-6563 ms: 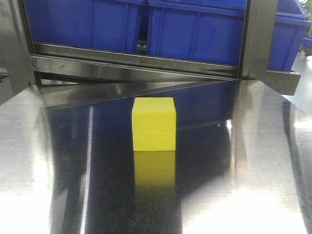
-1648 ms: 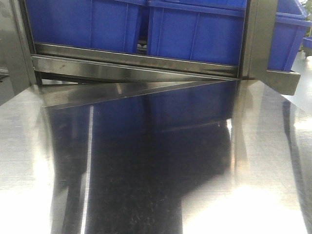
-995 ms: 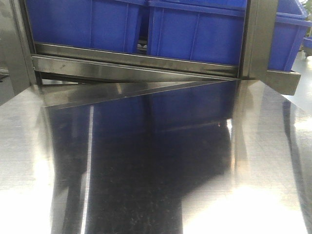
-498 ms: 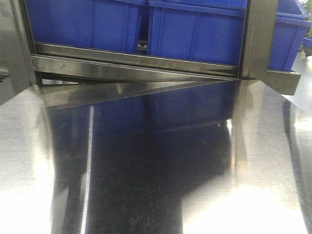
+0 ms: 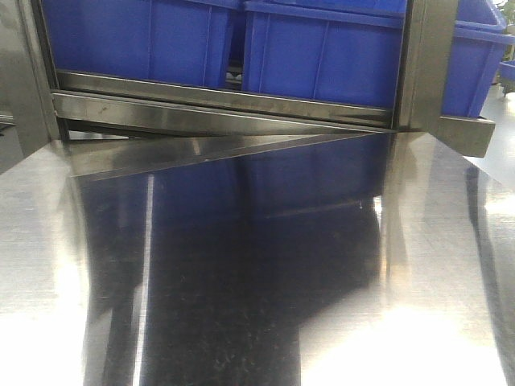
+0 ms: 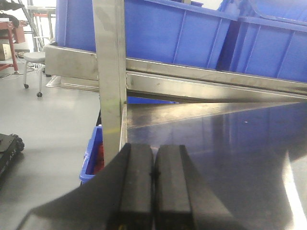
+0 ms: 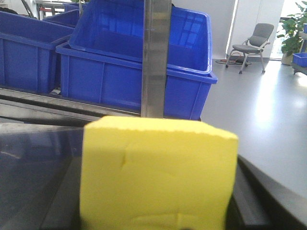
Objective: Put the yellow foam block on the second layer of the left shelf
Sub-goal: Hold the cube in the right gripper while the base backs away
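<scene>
The yellow foam block point(image 7: 158, 175) fills the lower middle of the right wrist view, held between the dark fingers point(image 7: 247, 201) of my right gripper point(image 7: 156, 211), above the steel shelf surface point(image 7: 33, 158). The block does not show in the front view, where only the bare steel surface point(image 5: 241, 265) lies. My left gripper point(image 6: 153, 177) is shut and empty, its two black pads pressed together, hovering over the steel surface near a steel upright post point(image 6: 111, 72).
Blue plastic bins point(image 5: 322, 48) stand on the rack behind a steel rail point(image 5: 217, 108). A steel post point(image 5: 426, 64) rises at right. Blue bins point(image 7: 134, 62) and a post point(image 7: 156, 57) stand ahead of the right gripper. A chair point(image 7: 252, 45) stands on the floor.
The block stood on the steel surface 6.6 s ago and is gone from the front view since 1.6 s ago. Nothing visibly changed over the last second.
</scene>
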